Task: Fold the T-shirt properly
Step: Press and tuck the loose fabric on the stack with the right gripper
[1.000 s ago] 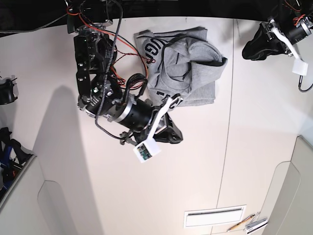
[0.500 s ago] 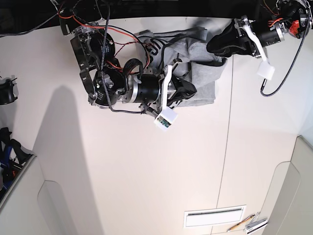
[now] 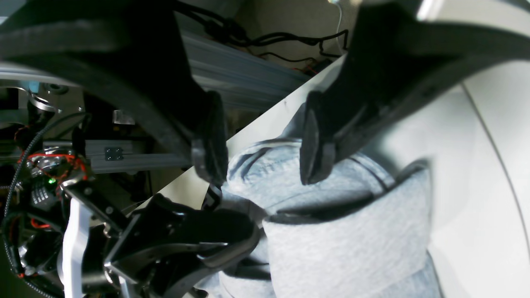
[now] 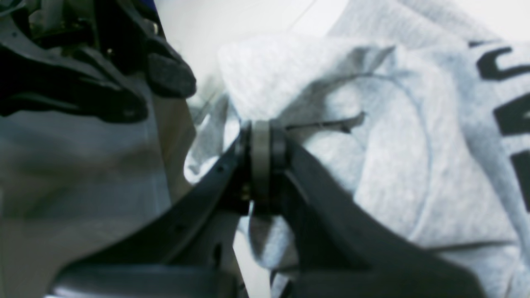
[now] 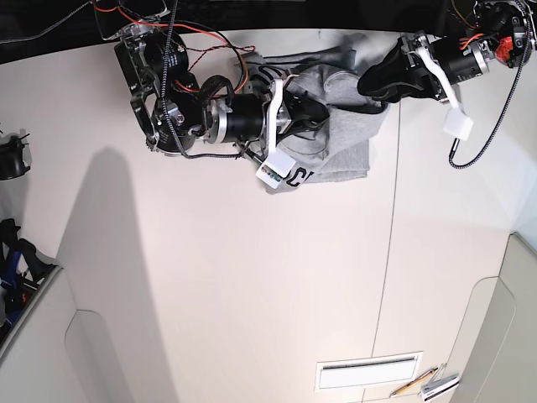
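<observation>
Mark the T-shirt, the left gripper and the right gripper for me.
T-shirt (image 5: 348, 151): base view, plain grey fabric on the lower part.
left gripper (image 3: 263, 142): left wrist view, gap midway between its open fingertips.
right gripper (image 4: 261, 142): right wrist view, tips pinched on a grey fold.

I see a white table with the crumpled grey T-shirt lying near its far edge.

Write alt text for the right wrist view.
The right gripper, jaws shut, pinches a fold of the heather-grey T-shirt. Black block lettering shows at the right edge, and the left gripper hangs blurred at upper left.
</observation>
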Controlling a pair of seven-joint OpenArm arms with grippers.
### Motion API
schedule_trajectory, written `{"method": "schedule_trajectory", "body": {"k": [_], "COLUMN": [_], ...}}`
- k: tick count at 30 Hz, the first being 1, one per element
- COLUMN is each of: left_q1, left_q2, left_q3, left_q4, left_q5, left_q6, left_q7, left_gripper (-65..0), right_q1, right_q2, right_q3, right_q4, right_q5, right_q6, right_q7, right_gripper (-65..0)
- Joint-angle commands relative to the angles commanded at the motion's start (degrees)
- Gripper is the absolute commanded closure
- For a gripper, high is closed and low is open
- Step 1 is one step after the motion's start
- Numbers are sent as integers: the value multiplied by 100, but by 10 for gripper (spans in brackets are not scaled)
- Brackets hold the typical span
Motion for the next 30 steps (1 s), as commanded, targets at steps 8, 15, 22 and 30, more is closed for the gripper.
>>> {"method": "schedule_trajectory", "body": {"k": [8, 15, 22, 30], "left_q1": [2, 46, 68, 175], "left_q2": [0, 4, 76, 122], "left_q3": [0, 0, 0, 0], "left_q4": [0, 0, 0, 0], "left_q5": [-212, -340, -340, -340], "left_q6": [0, 0, 0, 0], "left_q7": [101, 286, 286, 286], "left_gripper": [-314, -314, -314, -314], "right_q1": [7, 343, 1541, 2140], "right_q2": [-269, -723, -1156, -1156], "right_q3": [-275, -365, -411, -90], "right_q4": [-549, -1121, -1886, -1851], "right_q5": [-251, -1025, -1499, -1250], "right_q6": [0, -4, -31, -35], "right_q7": [466, 1287, 1779, 1086], "right_gripper": [0, 0, 0, 0]}}
